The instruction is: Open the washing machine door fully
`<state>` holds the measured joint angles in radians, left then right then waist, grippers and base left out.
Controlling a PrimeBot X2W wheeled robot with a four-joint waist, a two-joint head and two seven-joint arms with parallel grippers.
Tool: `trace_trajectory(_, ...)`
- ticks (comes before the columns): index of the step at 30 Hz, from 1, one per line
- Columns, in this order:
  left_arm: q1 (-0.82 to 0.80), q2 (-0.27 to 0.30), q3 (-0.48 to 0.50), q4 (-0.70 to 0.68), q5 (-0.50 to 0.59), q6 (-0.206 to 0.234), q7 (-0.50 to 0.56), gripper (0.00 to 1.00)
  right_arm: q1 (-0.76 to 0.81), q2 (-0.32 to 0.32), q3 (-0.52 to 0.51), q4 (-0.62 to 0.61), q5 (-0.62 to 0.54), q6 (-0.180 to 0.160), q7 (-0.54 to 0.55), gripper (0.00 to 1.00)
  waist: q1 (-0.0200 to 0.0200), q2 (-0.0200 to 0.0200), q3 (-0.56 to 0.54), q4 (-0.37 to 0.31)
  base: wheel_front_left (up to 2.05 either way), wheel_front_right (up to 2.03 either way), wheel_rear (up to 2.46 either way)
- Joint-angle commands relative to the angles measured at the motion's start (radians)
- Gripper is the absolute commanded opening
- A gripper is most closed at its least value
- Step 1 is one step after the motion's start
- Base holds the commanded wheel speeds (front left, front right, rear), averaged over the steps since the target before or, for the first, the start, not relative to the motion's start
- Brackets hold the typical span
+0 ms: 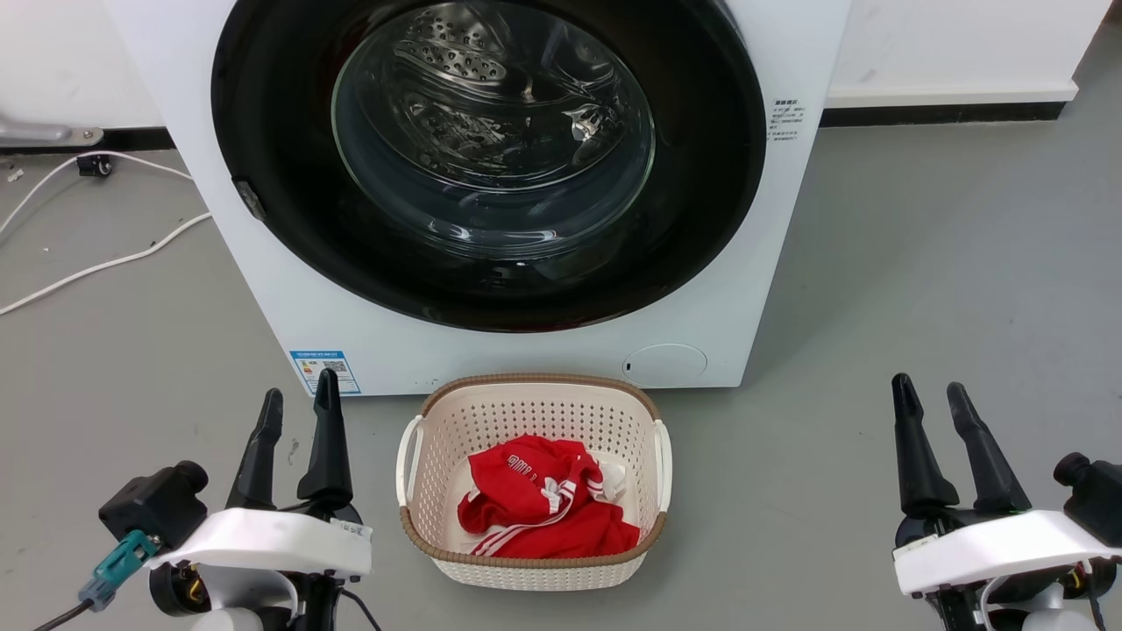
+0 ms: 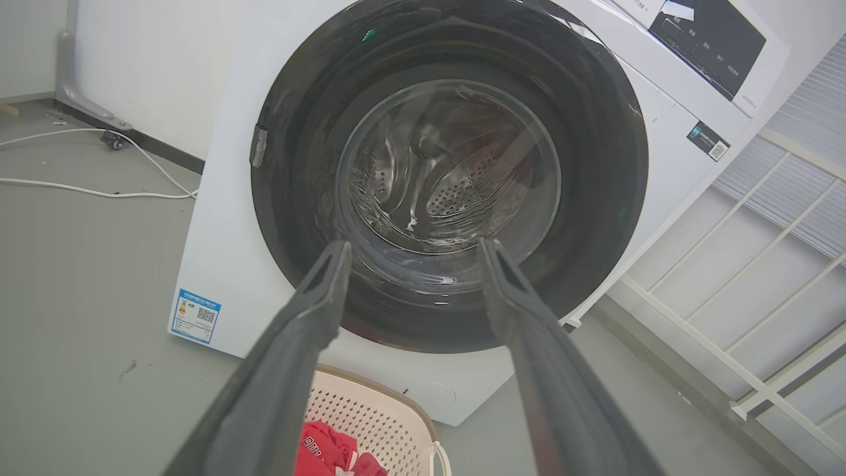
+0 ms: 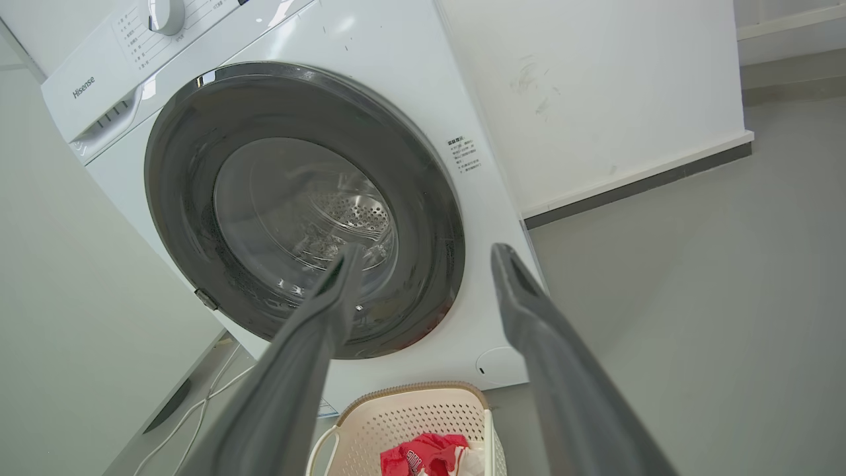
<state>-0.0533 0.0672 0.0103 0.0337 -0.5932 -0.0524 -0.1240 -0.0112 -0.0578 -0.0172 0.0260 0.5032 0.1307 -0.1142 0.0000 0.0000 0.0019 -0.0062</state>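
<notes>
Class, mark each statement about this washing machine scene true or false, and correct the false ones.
1. The washing machine door is shut. True.
2. The basket holds a blue towel. False: it holds a red garment.
3. The left gripper grips the door. False: it is open and apart from the door.
4. The right gripper has its fingers spread. True.

glossy black washing machine door, red white-striped garment

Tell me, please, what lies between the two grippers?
In the head view, a white basket holding red clothing stands between the left gripper and right gripper.
</notes>
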Motion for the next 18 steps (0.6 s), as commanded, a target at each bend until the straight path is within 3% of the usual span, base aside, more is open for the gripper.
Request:
trace_trajectory(1, 0.000, 0.009, -0.002, -0.013, 0.023, 0.003, -0.008, 1.00, 0.001, 0.001, 0.003, -0.016, -0.026, 0.000, -0.007, 1.00, 0.0000, 0.0000, 0.000, 0.000, 0.00, 0.00, 0.00)
trace_trajectory(18, 0.010, 0.038, -0.043, -0.005, 0.215, 0.055, -0.051, 1.00, 0.015, 0.004, 0.004, -0.030, -0.232, 0.000, -0.011, 1.00, 0.0000, 0.0000, 0.001, -0.001, 0.00, 0.00, 0.00)
